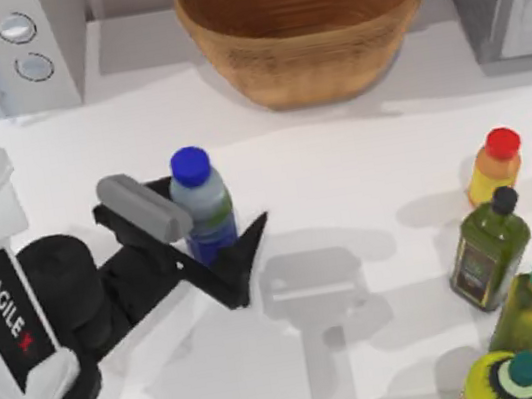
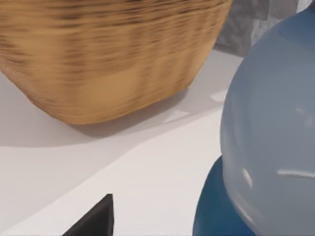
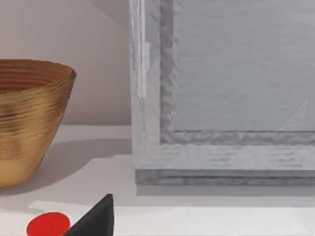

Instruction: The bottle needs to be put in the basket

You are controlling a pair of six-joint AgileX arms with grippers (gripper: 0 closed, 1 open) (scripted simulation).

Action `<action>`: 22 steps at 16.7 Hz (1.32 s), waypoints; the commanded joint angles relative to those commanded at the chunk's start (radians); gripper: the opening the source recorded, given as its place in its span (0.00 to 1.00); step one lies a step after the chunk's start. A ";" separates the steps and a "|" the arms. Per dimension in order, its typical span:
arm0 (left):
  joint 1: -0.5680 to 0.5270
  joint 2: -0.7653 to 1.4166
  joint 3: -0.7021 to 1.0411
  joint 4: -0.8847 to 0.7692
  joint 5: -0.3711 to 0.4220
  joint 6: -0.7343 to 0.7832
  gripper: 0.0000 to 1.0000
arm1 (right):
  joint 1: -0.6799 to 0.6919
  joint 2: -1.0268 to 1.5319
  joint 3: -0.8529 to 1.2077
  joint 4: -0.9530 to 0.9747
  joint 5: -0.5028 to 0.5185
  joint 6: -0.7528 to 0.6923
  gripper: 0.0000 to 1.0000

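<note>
Bottle (image 1: 205, 209) between left tool (image 1: 213, 236) fingers, basket (image 1: 307, 21) beyond

Bright, even light falls on the white table (image 1: 363, 174), soft grey shadows lie under the basket (image 1: 307, 21) and beside the left arm's gripper (image 1: 212, 230), and the bottle (image 2: 275, 137) looks big and blurry up close in the left wrist view.

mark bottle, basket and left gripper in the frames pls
bottle (image 1: 190, 166): top view, on its blue cap.
basket (image 1: 311, 69): top view, on its near outer wall.
left gripper (image 1: 215, 230): top view, midway between its jaws, which flank the bottle.
</note>
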State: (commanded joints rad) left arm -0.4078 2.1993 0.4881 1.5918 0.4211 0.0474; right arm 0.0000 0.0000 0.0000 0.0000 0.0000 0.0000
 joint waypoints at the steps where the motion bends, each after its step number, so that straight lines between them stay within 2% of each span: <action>1: 0.000 0.000 0.000 0.000 0.000 0.000 1.00 | 0.000 0.000 0.000 0.000 0.000 0.000 1.00; 2: 0.000 0.000 0.000 0.000 0.000 0.000 1.00 | 0.000 0.000 0.000 0.000 0.000 0.000 1.00; 15: 0.000 0.000 0.000 0.000 0.000 0.000 0.02 | 0.000 0.000 0.000 0.000 0.000 0.000 1.00; 22: 0.000 0.000 0.000 0.000 0.000 0.000 0.00 | 0.000 0.000 0.000 0.000 0.000 0.000 1.00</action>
State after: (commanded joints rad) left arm -0.4078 2.1993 0.4881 1.5918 0.4211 0.0474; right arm 0.0000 0.0000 0.0000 0.0000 0.0000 0.0000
